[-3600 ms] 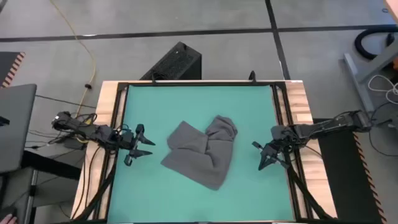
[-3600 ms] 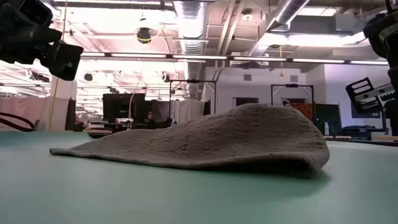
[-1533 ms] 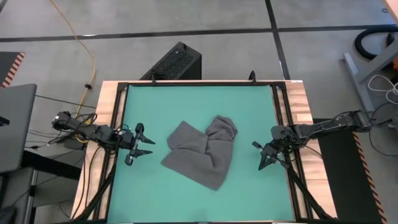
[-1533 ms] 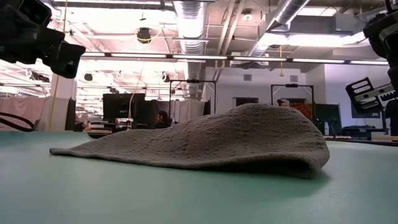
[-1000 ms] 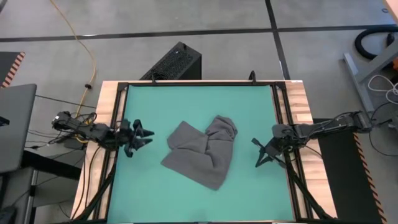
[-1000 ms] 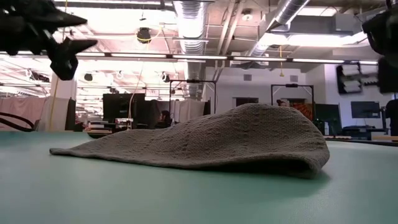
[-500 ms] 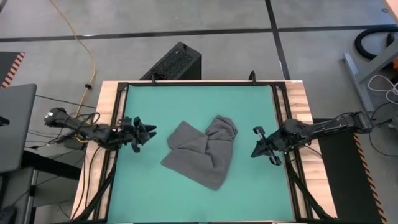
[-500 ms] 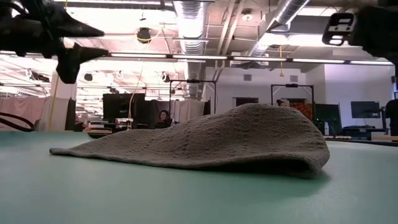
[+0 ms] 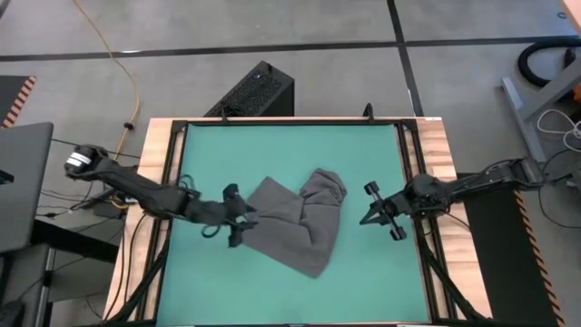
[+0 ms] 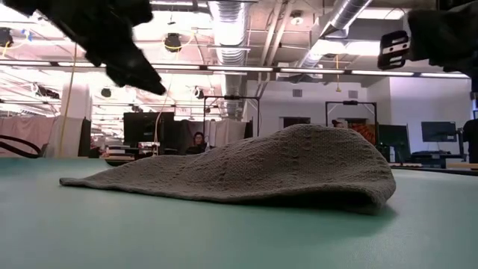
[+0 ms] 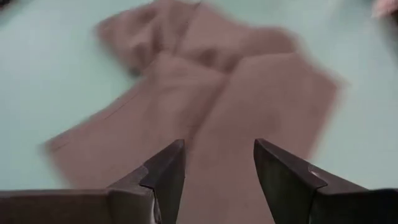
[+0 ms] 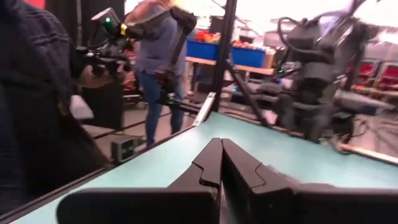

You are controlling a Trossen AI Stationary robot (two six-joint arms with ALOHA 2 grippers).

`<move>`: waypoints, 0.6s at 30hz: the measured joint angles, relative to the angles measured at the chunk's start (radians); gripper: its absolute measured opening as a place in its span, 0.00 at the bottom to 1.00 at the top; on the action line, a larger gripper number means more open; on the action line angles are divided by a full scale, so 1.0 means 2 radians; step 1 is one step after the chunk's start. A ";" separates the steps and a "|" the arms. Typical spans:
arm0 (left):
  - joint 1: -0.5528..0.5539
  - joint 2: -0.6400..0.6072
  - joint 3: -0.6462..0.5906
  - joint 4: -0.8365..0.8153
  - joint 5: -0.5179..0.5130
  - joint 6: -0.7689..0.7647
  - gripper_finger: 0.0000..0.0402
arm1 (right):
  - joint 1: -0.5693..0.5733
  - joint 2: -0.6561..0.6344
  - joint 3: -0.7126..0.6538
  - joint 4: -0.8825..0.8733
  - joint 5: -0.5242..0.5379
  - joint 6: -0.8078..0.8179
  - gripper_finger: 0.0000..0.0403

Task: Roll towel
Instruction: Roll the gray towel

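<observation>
Showing 1 towel point(image 9: 295, 222), 1 mat point(image 9: 272, 150), 2 grippers: left point(image 9: 238, 216) open, right point(image 9: 365, 218) shut

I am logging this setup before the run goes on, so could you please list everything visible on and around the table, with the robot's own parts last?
towel: one, dark grey, crumpled and partly folded, near the middle of the mat.
mat: one, green, covering the table top.
table: one, light wood edge with a black frame.
black box: one, on the floor behind the table.
yellow cable: one, on the floor at the far left.
person: one, blue top, standing beyond the table in the right wrist view.
left pincer: one, dark, open, at the towel's left edge.
right pincer: one, dark, shut, above the mat right of the towel, apart from it.
</observation>
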 joint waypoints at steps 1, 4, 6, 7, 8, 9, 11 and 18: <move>0.007 0.019 0.018 -0.016 -0.026 0.003 0.45 | 0.006 0.008 0.000 0.006 0.001 0.000 0.08; 0.049 0.069 0.059 -0.037 -0.055 0.029 0.45 | 0.020 0.035 0.000 0.042 0.042 0.001 0.08; 0.095 0.100 0.079 -0.041 -0.037 0.046 0.45 | 0.025 0.053 0.005 0.066 0.084 0.017 0.08; 0.119 0.114 0.086 -0.043 -0.016 0.058 0.45 | 0.027 0.062 0.011 0.069 0.102 0.028 0.08; 0.143 0.127 0.092 -0.048 0.005 0.070 0.45 | 0.030 0.069 0.019 0.067 0.115 0.033 0.08; 0.165 0.140 0.096 -0.052 0.026 0.081 0.45 | 0.033 0.075 0.025 0.061 0.125 0.034 0.08; 0.208 0.160 0.101 -0.051 0.063 0.102 0.45 | 0.040 0.094 0.036 0.044 0.143 0.025 0.09; 0.304 0.209 0.102 -0.024 0.142 0.190 0.45 | 0.044 0.169 0.066 0.036 0.197 -0.004 0.16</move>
